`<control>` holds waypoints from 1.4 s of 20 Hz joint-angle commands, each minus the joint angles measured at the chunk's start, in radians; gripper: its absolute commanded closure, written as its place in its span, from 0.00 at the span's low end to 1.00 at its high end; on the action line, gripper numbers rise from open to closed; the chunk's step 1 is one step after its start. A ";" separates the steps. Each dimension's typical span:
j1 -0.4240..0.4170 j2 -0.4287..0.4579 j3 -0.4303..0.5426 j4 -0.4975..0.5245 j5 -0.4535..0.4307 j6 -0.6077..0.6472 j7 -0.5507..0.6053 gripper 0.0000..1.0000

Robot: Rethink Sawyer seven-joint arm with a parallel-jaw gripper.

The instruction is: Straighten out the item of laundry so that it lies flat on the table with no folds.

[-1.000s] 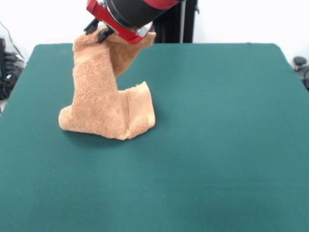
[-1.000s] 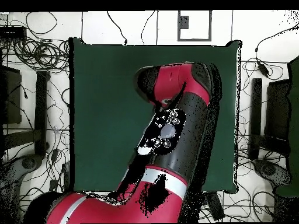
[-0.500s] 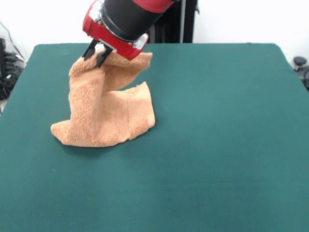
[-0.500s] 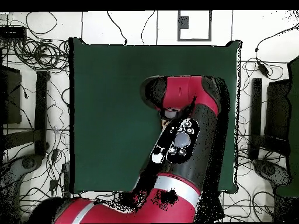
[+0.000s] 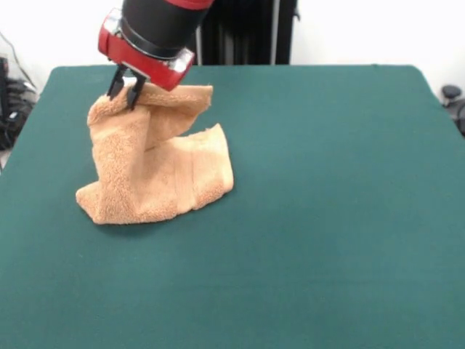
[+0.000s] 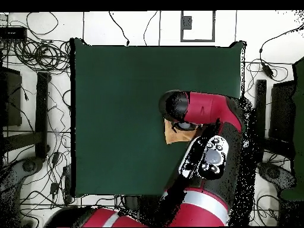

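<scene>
Gripper (image 5: 125, 91): fingers pinched on the towel's raised top corner.
Towel (image 5: 152, 171): hangs from that grip, lower part crumpled and folded on the table (image 5: 327, 218), left of its middle in the front view.

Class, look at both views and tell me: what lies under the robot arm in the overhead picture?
Only a small corner of the towel shows beside the arm on the table; the rest is covered. The front view shows the gripper pinching the towel's raised edge.
</scene>
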 commanded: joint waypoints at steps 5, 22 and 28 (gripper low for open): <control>-0.072 0.033 0.210 0.180 0.038 -0.003 0.016 1.00; -0.110 0.058 0.221 0.182 0.081 0.366 0.048 1.00; -0.108 0.054 0.221 0.189 0.071 0.363 0.053 1.00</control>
